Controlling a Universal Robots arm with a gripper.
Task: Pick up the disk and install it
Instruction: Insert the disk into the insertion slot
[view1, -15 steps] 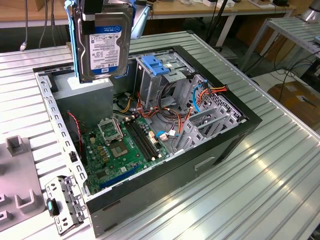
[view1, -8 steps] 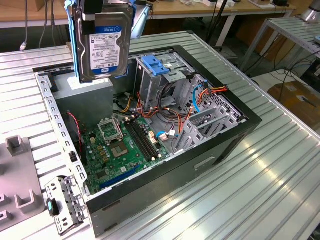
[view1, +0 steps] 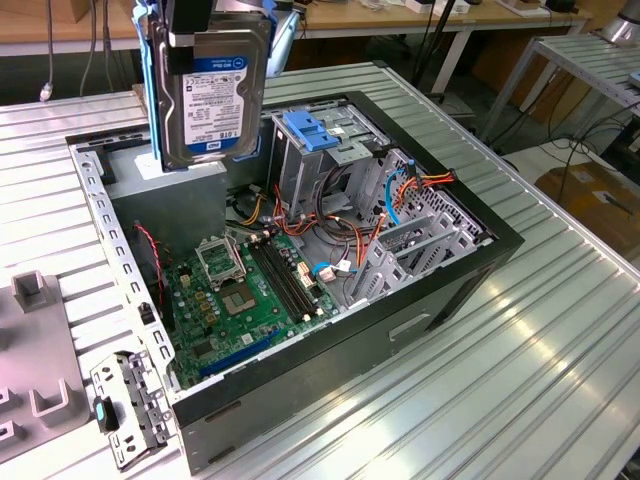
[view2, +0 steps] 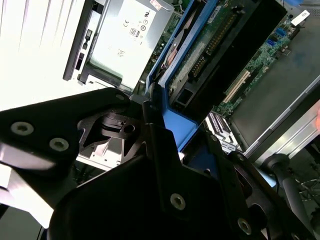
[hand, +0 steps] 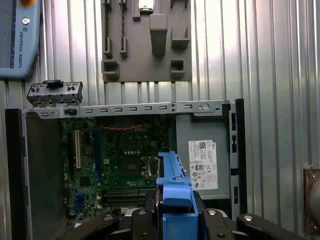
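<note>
Disk (view1: 213, 95) upright, clamped in gripper (view1: 203, 35) — hanging above open computer case (view1: 450, 290)

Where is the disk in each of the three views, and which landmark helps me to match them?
Exterior view: the disk hangs upright over the open computer case.
Second wrist view: the disk slants beside the power supply box.
First wrist view: the disk shows end-on, blue frame foremost, before the green board.
Shared landmark: the power supply box.
</note>
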